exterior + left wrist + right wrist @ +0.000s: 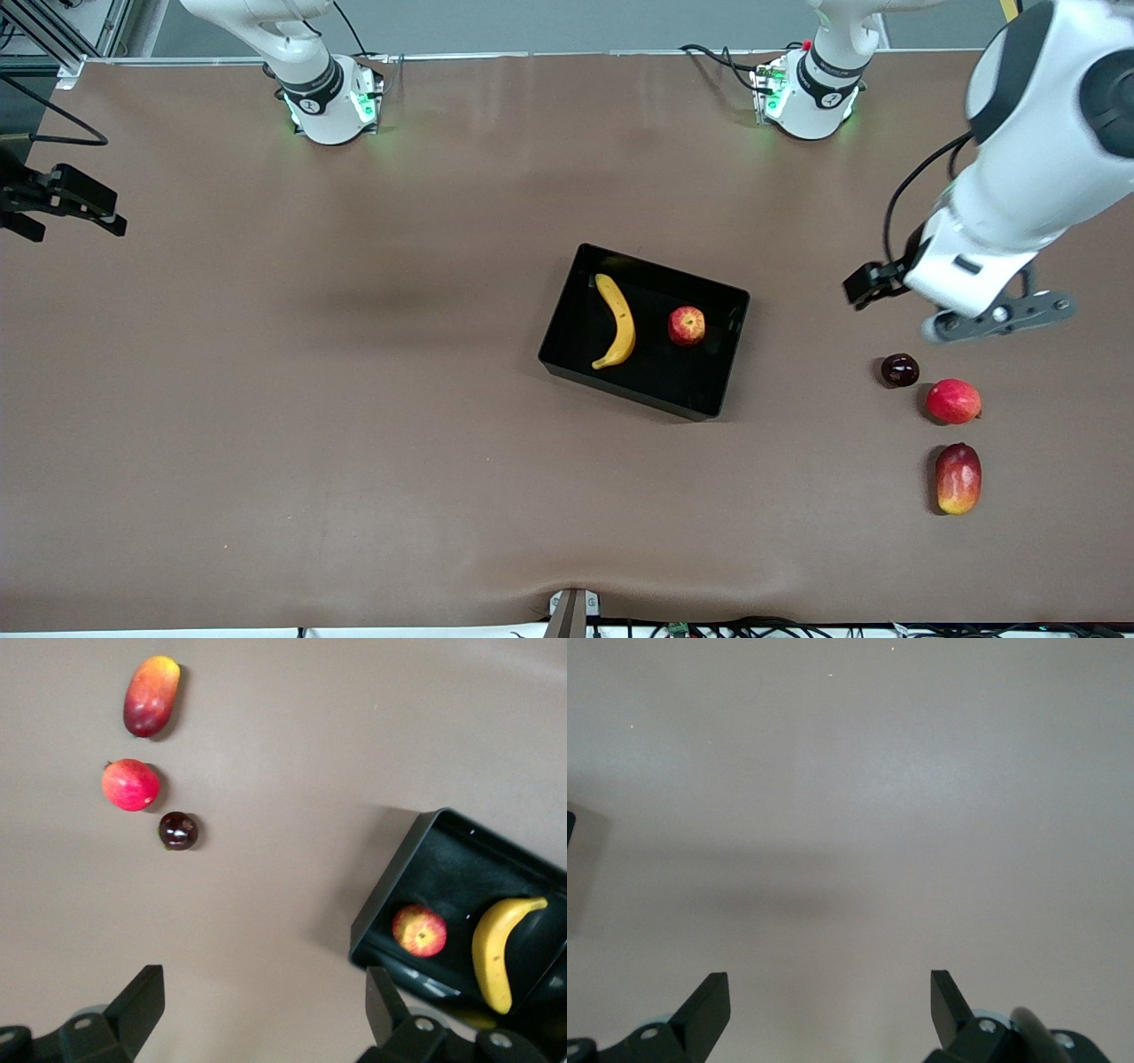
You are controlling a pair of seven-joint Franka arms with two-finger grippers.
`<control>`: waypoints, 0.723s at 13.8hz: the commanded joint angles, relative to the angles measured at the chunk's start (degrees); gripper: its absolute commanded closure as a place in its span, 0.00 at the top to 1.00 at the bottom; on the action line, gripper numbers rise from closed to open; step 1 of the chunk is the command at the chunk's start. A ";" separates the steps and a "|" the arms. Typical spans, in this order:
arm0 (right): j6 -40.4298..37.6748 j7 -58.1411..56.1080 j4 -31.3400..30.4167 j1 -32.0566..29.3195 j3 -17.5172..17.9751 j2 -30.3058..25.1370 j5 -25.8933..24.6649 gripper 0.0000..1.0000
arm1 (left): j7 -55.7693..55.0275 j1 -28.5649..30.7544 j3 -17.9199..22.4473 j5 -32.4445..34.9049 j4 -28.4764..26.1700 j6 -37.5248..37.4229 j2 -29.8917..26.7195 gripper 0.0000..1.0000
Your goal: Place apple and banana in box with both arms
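Note:
The black box (567, 312) stands near the middle of the table. The yellow banana (617, 321) and the small red apple (687, 325) both lie in it, apart from each other. The left wrist view shows the box (399, 881) with the apple (419, 930) and the banana (498, 948) inside. My left gripper (873, 282) is open and empty, up in the air over bare table between the box and the loose fruits; its own view shows it open too (264, 979). My right gripper (97, 208) is open and empty over bare table at the right arm's end (830, 983).
Three loose fruits lie in a row toward the left arm's end: a dark plum (899, 369), a smooth red-pink round fruit (953, 400) and a red-and-yellow mango (959, 478). They also show in the left wrist view, plum (177, 830) nearest the box.

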 commanded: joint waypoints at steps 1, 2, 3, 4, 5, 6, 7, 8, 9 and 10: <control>-0.29 -0.60 1.10 -0.56 0.46 0.49 -0.07 1.00 | 3.84 0.85 1.33 -1.43 -2.72 -0.48 -3.52 1.00; -0.29 -0.60 1.10 -0.56 0.46 0.49 -0.07 1.00 | 5.94 0.68 2.82 -1.96 -2.81 -0.57 -4.31 1.00; -0.29 -0.60 1.10 -0.56 0.46 0.49 -0.07 1.00 | 8.49 -0.19 5.10 -3.00 -3.25 -0.57 -5.02 1.00; -0.29 -0.60 1.10 -0.47 0.46 0.49 -0.07 1.00 | 10.77 -1.85 8.69 -4.76 -4.12 -0.57 -6.50 1.00; -0.29 -0.60 1.10 -0.30 0.46 0.49 -0.07 1.00 | 12.62 -3.96 12.46 -6.60 -5.26 -0.49 -7.73 1.00; -0.29 -0.60 1.10 -0.12 0.46 0.49 -0.07 1.00 | 14.12 -5.63 15.11 -6.97 -6.40 -0.57 -9.05 1.00; -0.29 -0.60 1.10 -0.03 0.55 0.49 -0.07 1.00 | 15.62 -5.91 15.83 -7.06 -7.28 -0.57 -9.85 1.00; -0.29 -0.60 1.10 -0.12 0.55 0.49 -0.16 1.00 | 16.76 -5.65 15.93 -7.06 -8.51 -0.57 -10.99 1.00; -0.29 -0.60 1.10 -0.47 0.55 0.49 -0.07 1.00 | 16.95 -5.30 15.93 -7.06 -9.65 -0.40 -12.13 1.00; -0.29 -0.68 1.10 -0.47 0.46 0.49 -0.07 1.00 | 17.04 -5.30 15.93 -7.06 -9.75 -0.40 -12.49 1.00</control>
